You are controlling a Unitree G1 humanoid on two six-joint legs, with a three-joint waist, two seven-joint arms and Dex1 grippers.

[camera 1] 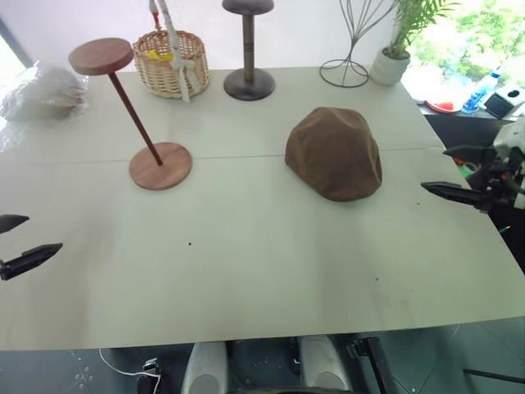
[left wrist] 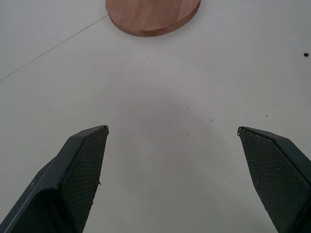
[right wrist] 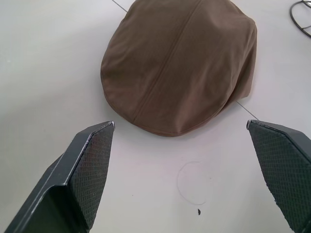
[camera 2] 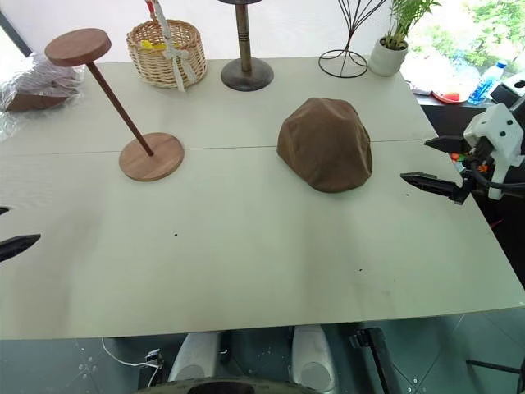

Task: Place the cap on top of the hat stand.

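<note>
Soft brown fabric flat cap (camera 1: 335, 153), resting on pale bench (camera 1: 246, 263).
Reddish-brown slanted-rod wooden hat stand (camera 1: 139, 123) stands well left of cap, bare; both grippers' fingers (right wrist: 82, 170) spread wide, empty.

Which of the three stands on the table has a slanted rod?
The reddish-brown wooden hat stand on the robot's left: its thin rod leans between flat base and disc top. The dark turned-post stand and the wire stand rise upright.
</note>
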